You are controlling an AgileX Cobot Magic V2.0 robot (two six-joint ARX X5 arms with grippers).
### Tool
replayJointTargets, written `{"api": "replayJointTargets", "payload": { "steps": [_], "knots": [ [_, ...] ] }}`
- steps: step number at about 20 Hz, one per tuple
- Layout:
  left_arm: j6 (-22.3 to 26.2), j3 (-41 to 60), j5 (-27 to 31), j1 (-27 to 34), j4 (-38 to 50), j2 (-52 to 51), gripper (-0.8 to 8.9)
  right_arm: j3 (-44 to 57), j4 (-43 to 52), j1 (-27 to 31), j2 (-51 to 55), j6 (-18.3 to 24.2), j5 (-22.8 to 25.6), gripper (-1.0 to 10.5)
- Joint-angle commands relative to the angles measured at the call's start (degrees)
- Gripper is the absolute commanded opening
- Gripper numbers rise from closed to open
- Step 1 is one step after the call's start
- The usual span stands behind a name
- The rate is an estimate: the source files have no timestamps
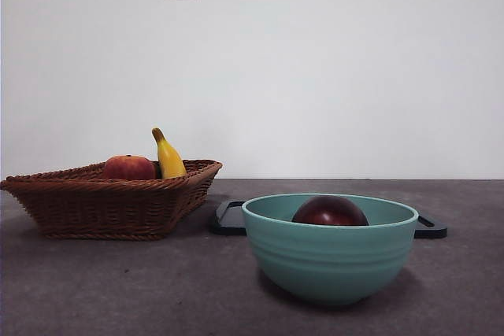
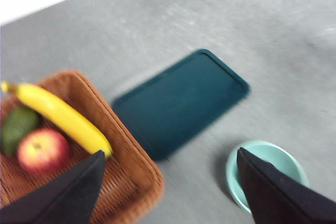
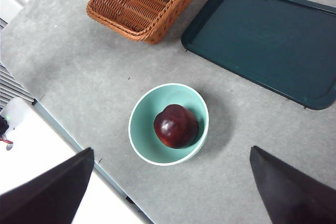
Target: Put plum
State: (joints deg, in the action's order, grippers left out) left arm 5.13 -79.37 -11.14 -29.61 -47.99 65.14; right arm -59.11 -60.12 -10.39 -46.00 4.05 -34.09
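The plum (image 1: pixel 331 212) (image 3: pixel 176 126), dark maroon and glossy, lies inside a teal bowl (image 1: pixel 331 261) (image 3: pixel 140 136) (image 2: pixel 236 174) near the table's front. My right gripper (image 3: pixel 170 187) hangs high above the bowl, open and holding nothing. My left gripper (image 2: pixel 170 187) is also raised and open, above the gap between the basket and the bowl; its view is blurred. Neither gripper shows in the front view.
A wicker basket (image 1: pixel 94 198) (image 2: pixel 131 182) (image 3: pixel 131 14) at the left holds a red-orange fruit (image 1: pixel 128 168) (image 2: pixel 43 150), a banana (image 1: pixel 168 155) (image 2: pixel 63 116) and a green fruit (image 2: pixel 17 127). A dark flat tray (image 1: pixel 230 218) (image 2: pixel 181 100) (image 3: pixel 268 35) lies behind the bowl.
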Motion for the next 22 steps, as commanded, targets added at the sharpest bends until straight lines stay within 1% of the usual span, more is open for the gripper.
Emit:
{"api": "replayJointTargets", "payload": {
  "steps": [1, 5, 9, 12, 19, 21, 22],
  "knots": [
    [-0.26, 2.34, -5.95, 2.23, -0.66, -2.86, 4.03, -1.07, 0.66, -0.15, -0.37, -0.57, 0.04, 4.7],
    [-0.42, 13.2, -11.28, 3.41, -0.57, -8.98, 4.02, -1.07, 0.94, -0.15, -0.37, -0.57, 0.02, 4.7],
    [-0.72, 24.65, -19.85, 3.39, -0.28, -12.87, 4.02, -1.07, 0.94, -0.15, -0.37, -0.57, 0.04, 4.7],
    [-0.61, 28.61, -26.51, 3.39, -0.46, -13.07, 4.01, -1.05, 0.94, -0.15, -0.39, -0.57, 0.04, 4.7],
    [-0.37, 29.07, -26.99, 3.34, -0.44, -13.05, 3.97, -0.83, 0.24, -0.15, -0.48, -0.7, 0.04, 4.7],
    [-0.37, 29.07, -26.99, 3.34, -0.39, -13.05, 3.97, -0.68, -0.2, -0.17, -1.16, -1.64, 0.33, 4.7],
    [-0.37, 29.07, -26.99, 3.34, -0.39, -13.05, 3.97, -0.33, -0.07, -0.39, -1.86, -2.45, 1.33, 4.7]
  ]
}}
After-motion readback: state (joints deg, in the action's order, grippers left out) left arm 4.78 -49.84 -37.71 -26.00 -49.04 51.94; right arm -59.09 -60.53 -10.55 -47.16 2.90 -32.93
